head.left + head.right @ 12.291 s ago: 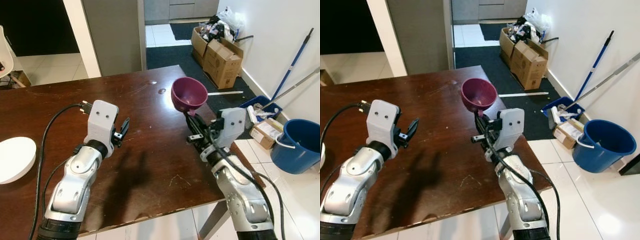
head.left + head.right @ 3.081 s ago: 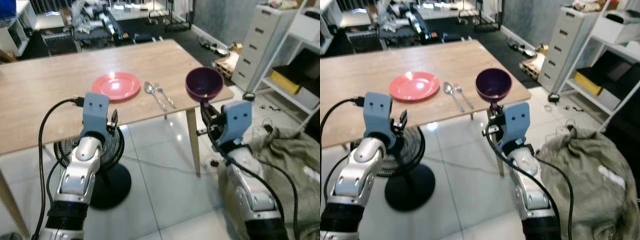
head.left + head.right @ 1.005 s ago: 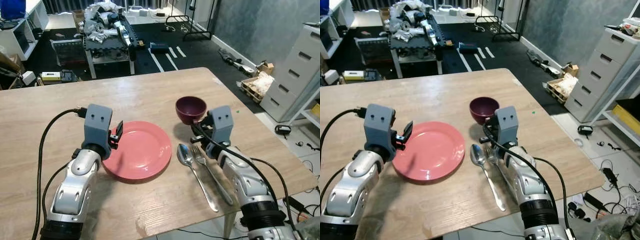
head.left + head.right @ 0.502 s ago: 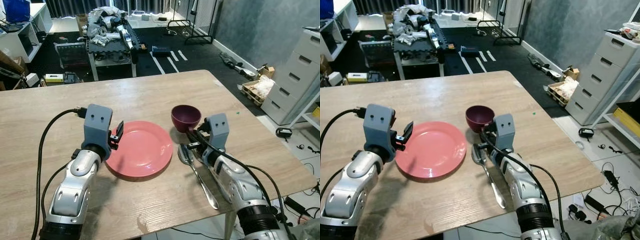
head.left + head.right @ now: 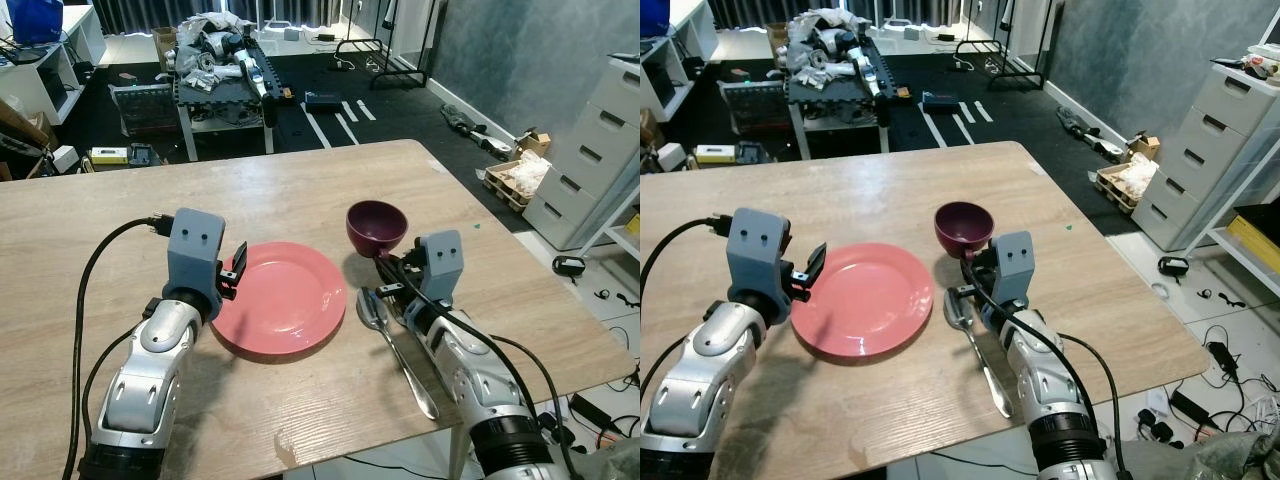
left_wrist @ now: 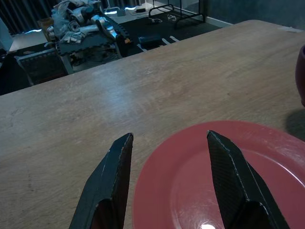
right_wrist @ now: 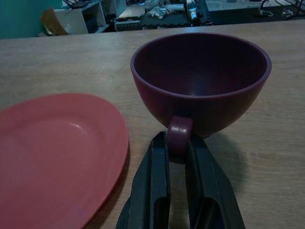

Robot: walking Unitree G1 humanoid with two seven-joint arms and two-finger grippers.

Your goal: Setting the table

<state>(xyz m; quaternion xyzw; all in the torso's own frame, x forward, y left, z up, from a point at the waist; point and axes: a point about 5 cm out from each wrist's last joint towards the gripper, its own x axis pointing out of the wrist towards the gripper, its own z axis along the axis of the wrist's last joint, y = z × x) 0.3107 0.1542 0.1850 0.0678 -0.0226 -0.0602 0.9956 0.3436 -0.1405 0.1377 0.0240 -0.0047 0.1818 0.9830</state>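
A dark purple cup point(image 5: 375, 226) hangs just above the light wooden table point(image 5: 300, 190), right of a pink plate point(image 5: 280, 297). My right gripper point(image 7: 177, 143) is shut on the cup's handle point(image 7: 179, 133), holding it upright. A spoon point(image 5: 375, 315) and a fork point(image 5: 985, 340) lie on the table under my right arm, right of the plate. My left gripper point(image 6: 167, 143) is open over the plate's left rim, with nothing between its fingers point(image 6: 112, 176).
The table's right edge point(image 5: 560, 290) drops to a tiled floor with cables. Grey drawers point(image 5: 1220, 130) stand to the right. A low black bench with clutter point(image 5: 225, 70) lies beyond the table's far edge.
The cup has come down with my right gripper. My left arm has stayed in place.
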